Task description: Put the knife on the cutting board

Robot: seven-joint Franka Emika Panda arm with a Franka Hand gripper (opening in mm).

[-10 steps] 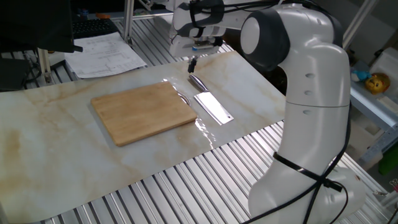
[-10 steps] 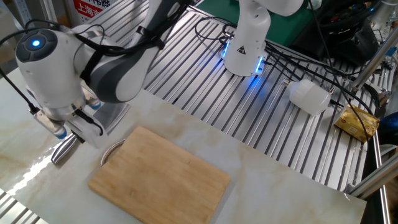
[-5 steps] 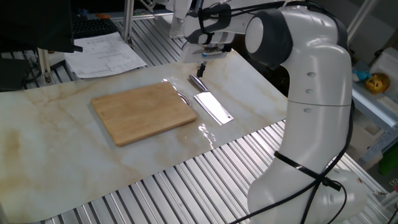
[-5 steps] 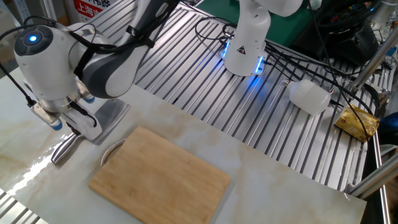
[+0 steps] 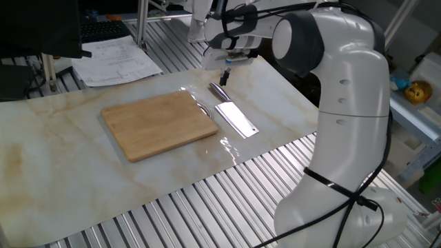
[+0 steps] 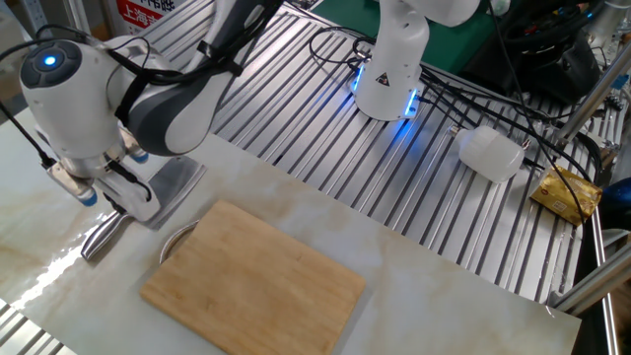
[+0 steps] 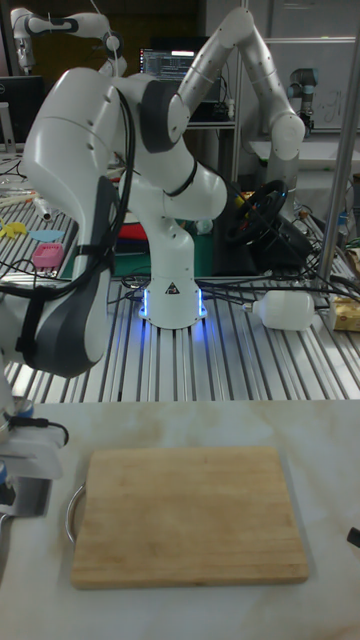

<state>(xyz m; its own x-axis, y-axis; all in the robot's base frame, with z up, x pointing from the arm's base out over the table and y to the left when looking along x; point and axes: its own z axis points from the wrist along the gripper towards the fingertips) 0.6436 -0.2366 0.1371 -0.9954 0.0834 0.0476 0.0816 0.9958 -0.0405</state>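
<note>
The knife (image 5: 234, 120) lies flat on the marble mat just right of the cutting board (image 5: 158, 124), its handle pointing to the far side. It is not touching the board. In the other fixed view the knife (image 6: 175, 183) is partly covered by the arm, beside the cutting board (image 6: 254, 281). My gripper (image 5: 224, 76) hangs just above and slightly right of the handle end, holding nothing. Its dark fingers show as one thin sliver, so their gap is unclear. The tall view shows the cutting board (image 7: 185, 515) and a strip of the knife (image 7: 24, 497) at the left edge.
Papers (image 5: 117, 58) lie at the far left of the mat. A white light bulb and a yellow packet (image 6: 567, 194) rest on the slatted metal table near the robot base (image 6: 391, 69). My own arm (image 5: 344, 103) towers at the right.
Compared with one second ago, the gripper has shifted slightly right and closer to directly over the handle. It has barely moved in the last half second. Knife and board have not moved.
</note>
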